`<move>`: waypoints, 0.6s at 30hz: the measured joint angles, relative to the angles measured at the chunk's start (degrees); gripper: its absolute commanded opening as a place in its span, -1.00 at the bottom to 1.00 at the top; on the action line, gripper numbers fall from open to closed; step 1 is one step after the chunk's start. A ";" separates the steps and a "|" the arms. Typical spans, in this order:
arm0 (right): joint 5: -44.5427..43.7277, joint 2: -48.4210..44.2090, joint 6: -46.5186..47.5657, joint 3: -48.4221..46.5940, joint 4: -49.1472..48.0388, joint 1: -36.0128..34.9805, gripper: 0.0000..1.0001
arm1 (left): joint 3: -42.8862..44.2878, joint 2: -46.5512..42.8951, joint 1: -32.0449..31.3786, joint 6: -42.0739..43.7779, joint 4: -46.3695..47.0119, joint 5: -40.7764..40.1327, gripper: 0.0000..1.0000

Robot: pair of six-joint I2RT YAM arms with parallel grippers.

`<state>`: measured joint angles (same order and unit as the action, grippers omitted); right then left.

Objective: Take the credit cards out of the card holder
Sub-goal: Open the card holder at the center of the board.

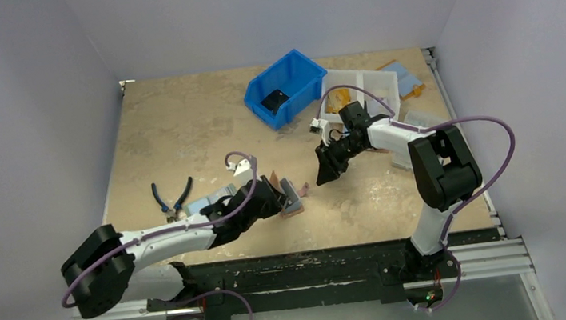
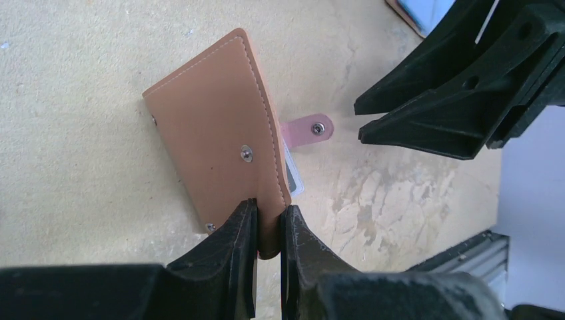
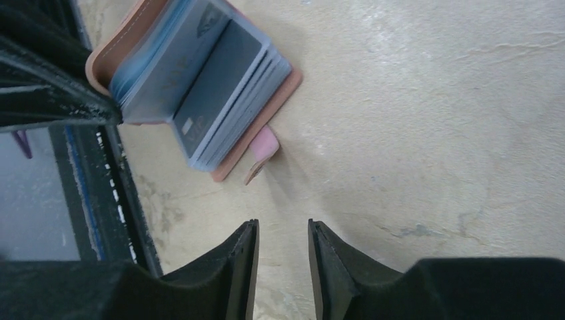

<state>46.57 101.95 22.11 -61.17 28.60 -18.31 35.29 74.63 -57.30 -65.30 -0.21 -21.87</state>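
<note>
At mid-table, near front edge: card holder (image 1: 292, 200) rests on table (image 1: 180, 131) between the two grippers.

- L gripper (image 2: 269, 212): closed tight on the edge of the holder's salmon outer cover, a finger on each face. Snap tab (image 2: 310, 128) undone, sticking out toward R side.
- R wrist cam: holder part open, light-blue sleeves fanned, dark-grey panel showing.
- R gripper (image 3: 283, 225): hovers just beside holder, not touching. Jaws a narrow gap apart, nothing betw. them.
- Also on table: pliers (image 1: 172, 197) to L, blue bin (image 1: 285, 87) at far side.
</note>
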 measured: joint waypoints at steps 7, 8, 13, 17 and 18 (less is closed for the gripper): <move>7.17 -1.01 1.49 0.00 1.33 -0.02 0.28 | -13.99 -9.29 1.40 3.04 15.34 4.81 -1.00; 7.98 -1.29 1.49 0.00 1.31 -0.02 0.31 | -15.28 -10.23 1.40 3.80 16.72 5.27 -1.00; 9.97 -1.86 0.52 0.02 0.24 -0.94 0.40 | -21.20 -15.10 1.40 6.93 21.86 6.78 -1.00; 8.24 -1.84 -1.66 0.50 -1.66 -2.47 0.39 | -24.04 -17.79 1.40 8.24 23.52 6.91 -1.00; 7.48 -1.81 -2.21 0.66 -2.10 -2.91 0.39 | -24.52 -18.23 1.40 8.52 23.71 6.88 -1.00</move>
<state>54.04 100.14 19.90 -60.51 26.50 -21.21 10.76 56.40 -55.90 -56.77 23.51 -14.98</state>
